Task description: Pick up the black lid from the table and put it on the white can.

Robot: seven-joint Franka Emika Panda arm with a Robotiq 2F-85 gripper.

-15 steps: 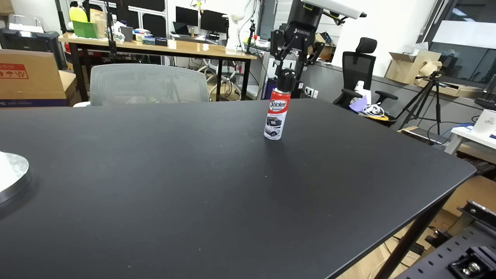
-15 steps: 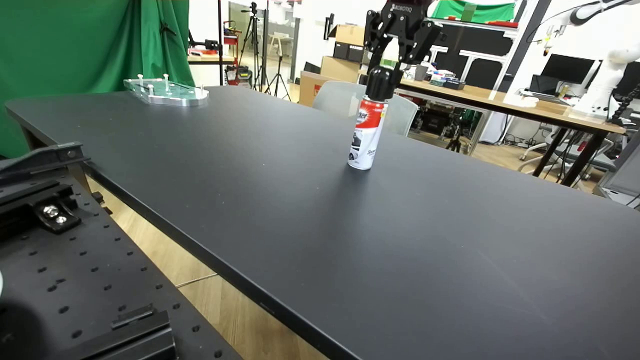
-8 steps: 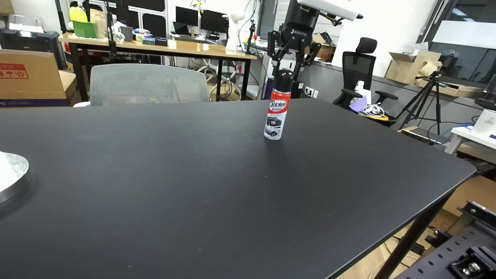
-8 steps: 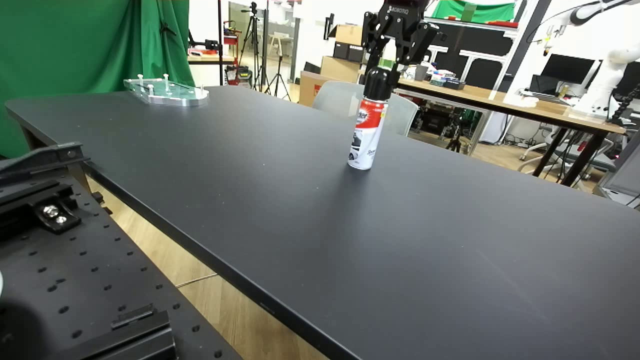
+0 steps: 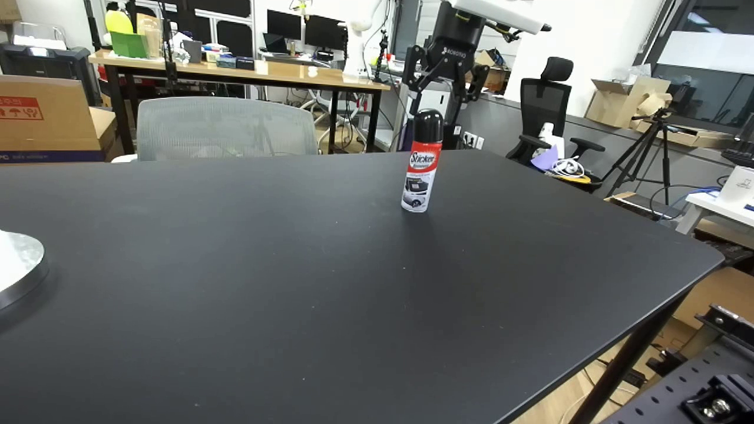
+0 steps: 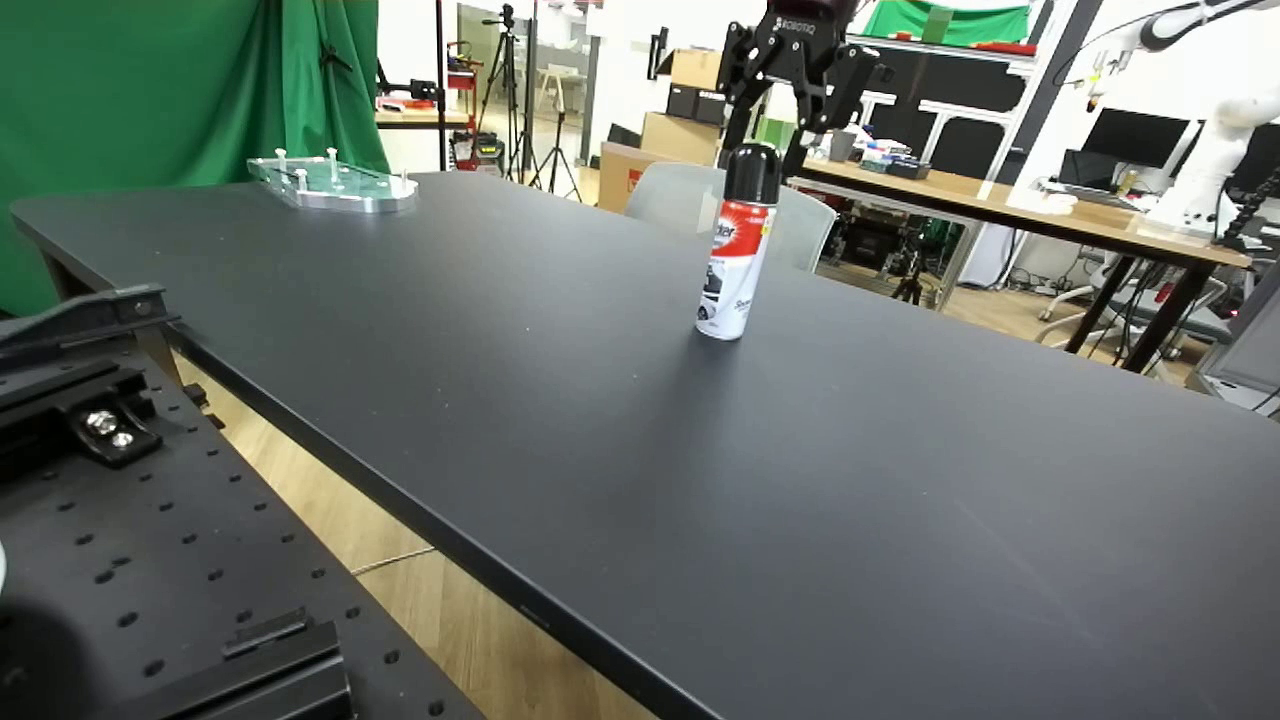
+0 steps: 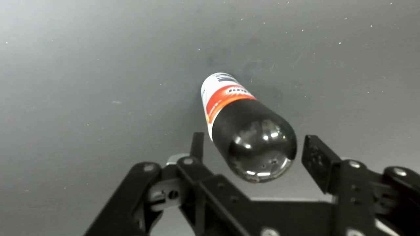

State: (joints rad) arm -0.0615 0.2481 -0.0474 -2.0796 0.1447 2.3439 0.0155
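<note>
Lid (image 7: 251,131) between claw (image 7: 256,144) fingers (image 7: 317,160) (parted)

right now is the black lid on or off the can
On: in both exterior views the black lid sits atop the white can, no gap showing. Cannot tell if it is pressed fully down.

Lid (image 5: 428,126) and table (image 5: 265,265) are black, the can (image 5: 420,176) white, banded red.

"What's in the background for me?"

"In an exterior view you have a grey mesh chair (image 5: 227,126) in front of a wooden desk (image 5: 288,73), and a black office chair (image 5: 545,106) near a white wall (image 5: 589,35)."

"And underfoot?"

"Your floor (image 6: 440,600) is pale wood; a green curtain (image 6: 150,95) hangs in an exterior view."
</note>
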